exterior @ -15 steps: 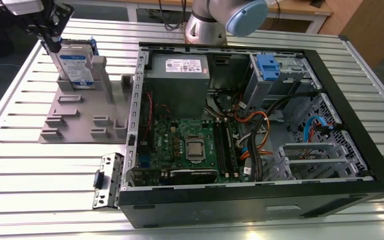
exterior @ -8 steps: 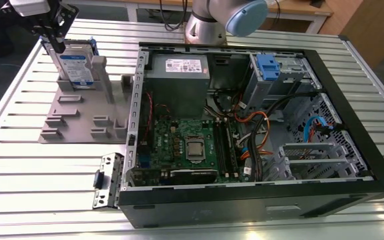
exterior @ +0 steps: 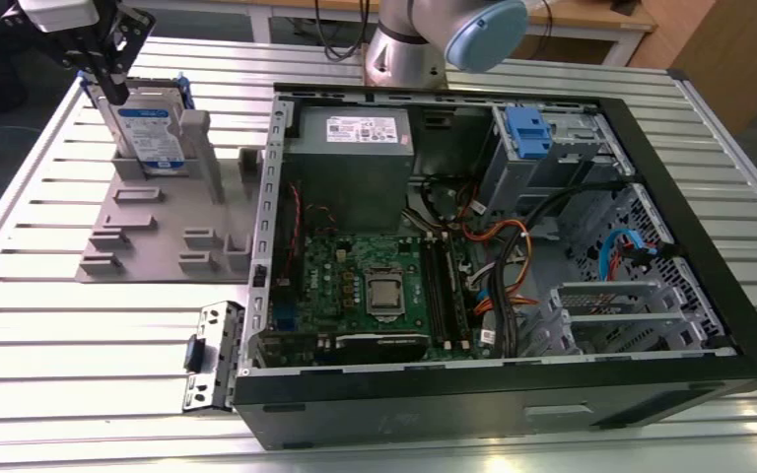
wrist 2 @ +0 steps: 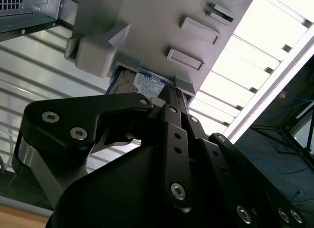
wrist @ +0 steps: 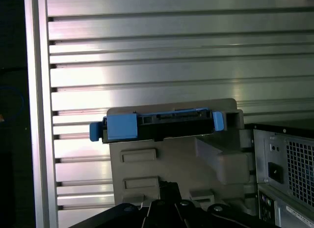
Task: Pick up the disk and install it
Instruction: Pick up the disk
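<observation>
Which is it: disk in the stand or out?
In, upright on edge. The disk sits in the grey stand beside the computer case; the pincer is at its top edge.

One disk (exterior: 146, 135) (upright), one gripper (exterior: 106, 87), one holder (exterior: 155, 229), one computer case (exterior: 484, 416).

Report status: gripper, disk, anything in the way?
Gripper at top edge of disk. Disk upright in grey holder, beside open computer case. No obstruction seen.

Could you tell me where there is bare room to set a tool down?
Bare table slats lie at the exterior view's left, between the grey fixture and the bracket. Crowded: inside the computer case and around the disk.
</observation>
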### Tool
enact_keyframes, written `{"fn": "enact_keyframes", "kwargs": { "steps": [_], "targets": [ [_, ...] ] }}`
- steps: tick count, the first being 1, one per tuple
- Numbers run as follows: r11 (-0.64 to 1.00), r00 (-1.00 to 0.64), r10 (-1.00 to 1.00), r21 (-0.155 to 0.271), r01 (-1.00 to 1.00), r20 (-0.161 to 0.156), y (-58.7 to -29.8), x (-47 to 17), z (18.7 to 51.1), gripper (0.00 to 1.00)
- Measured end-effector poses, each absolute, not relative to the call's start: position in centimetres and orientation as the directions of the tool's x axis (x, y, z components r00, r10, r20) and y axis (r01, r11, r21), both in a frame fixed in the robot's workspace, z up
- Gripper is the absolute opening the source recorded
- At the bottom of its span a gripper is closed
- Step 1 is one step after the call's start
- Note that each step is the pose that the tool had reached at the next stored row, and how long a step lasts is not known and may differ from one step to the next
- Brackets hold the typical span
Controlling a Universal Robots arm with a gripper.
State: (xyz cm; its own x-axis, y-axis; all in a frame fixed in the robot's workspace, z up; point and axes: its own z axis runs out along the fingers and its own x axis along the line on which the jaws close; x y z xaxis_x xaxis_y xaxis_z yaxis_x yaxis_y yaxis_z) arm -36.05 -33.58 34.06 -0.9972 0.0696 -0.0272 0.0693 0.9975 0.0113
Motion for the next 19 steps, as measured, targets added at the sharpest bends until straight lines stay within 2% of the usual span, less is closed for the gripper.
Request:
{"fn": "enact_keyframes", "kwargs": {
  "steps": [8,19],
  "targets": [
    [0.999,-0.999,0.047,0.011,0.047,-0.027,-33.57,-36.05,34.06,0.1],
    [0.995,-0.994,-0.103,0.011,-0.104,-0.027,-33.58,-36.05,34.05,0.1]
  ]
}}
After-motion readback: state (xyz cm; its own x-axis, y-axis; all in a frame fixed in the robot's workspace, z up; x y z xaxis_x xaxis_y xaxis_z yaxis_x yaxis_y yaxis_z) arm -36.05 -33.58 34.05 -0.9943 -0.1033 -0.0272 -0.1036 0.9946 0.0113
